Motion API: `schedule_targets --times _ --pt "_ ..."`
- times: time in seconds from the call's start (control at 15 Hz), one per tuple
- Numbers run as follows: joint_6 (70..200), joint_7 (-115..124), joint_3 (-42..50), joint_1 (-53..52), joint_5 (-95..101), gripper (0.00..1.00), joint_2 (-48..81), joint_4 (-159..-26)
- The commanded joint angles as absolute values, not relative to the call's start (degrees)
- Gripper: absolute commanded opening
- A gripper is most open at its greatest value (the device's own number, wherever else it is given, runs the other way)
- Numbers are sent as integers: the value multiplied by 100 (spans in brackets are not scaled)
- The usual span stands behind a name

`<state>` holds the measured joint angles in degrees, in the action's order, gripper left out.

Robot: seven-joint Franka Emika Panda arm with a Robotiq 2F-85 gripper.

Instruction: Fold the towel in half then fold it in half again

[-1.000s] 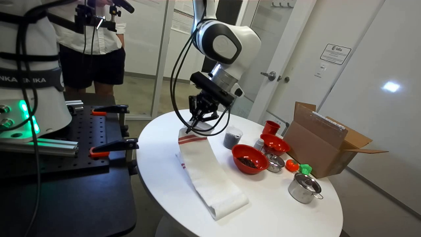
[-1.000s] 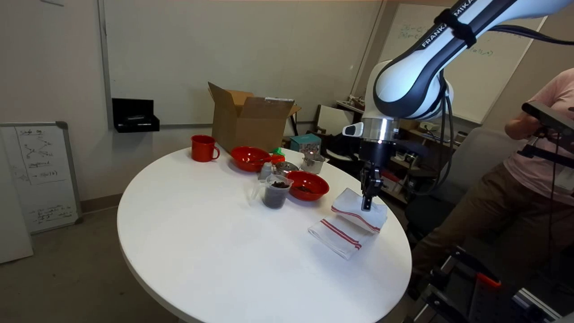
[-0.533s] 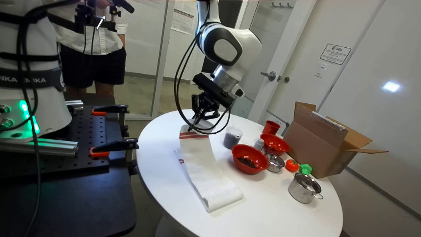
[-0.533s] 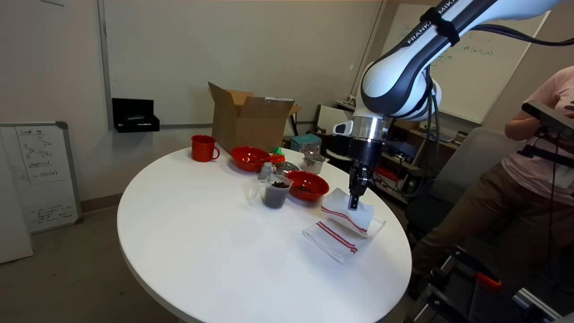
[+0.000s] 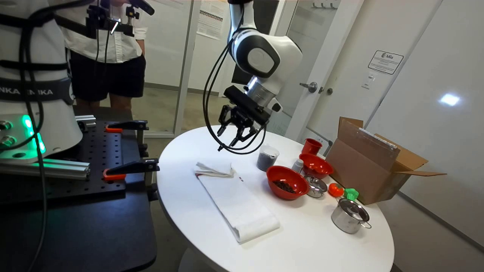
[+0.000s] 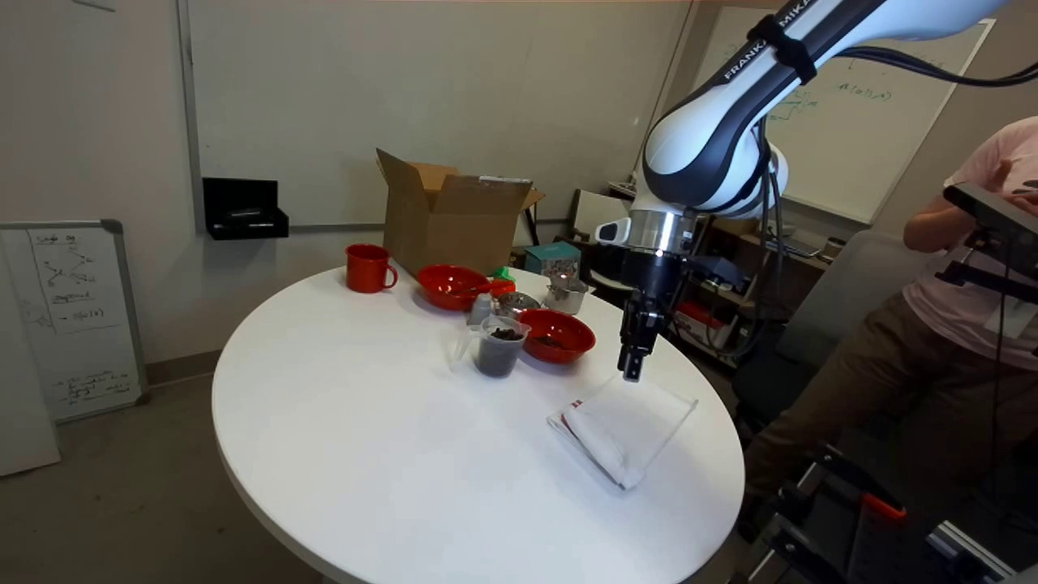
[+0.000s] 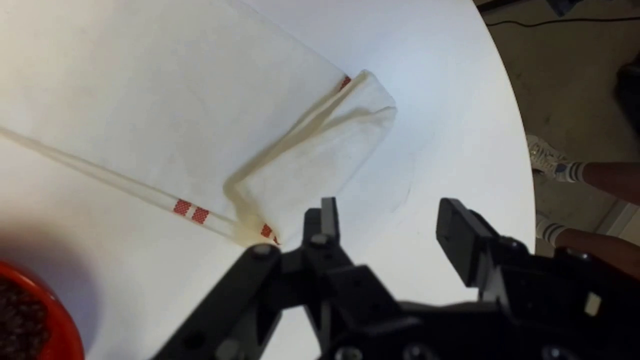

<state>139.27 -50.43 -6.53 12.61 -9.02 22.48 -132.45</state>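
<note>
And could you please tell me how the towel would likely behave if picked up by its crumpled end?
The towel is probably floppy, as its crumpled end sags into soft creases. It may come unfolded when lifted, since a striped edge pokes out from beneath the upper layer. It looks thin, so likely light.

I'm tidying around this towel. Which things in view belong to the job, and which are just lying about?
For the job:
white towel, one end crumpled
claw, open

Lying about:
red bowl of dark bits
another red bowl
red mug
clear cup
small container
round metal item
metal pot
tomato-shaped item
green item
cardboard box
</note>
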Motion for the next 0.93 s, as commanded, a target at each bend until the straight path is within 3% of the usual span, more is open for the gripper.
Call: schedule_targets --times 0.0,0.13,0.2,0.87 --pt "13956 -5185 -670 1248 -1069 86 2228 -13203" --pt "13954 -5076 -626 1236 -1055 99 2239 -13184" --pt "13967 -5044 -609 1239 -1063 100 2238 -13187" --pt "15029 -3148 79 1160 -586 100 2386 -13434"
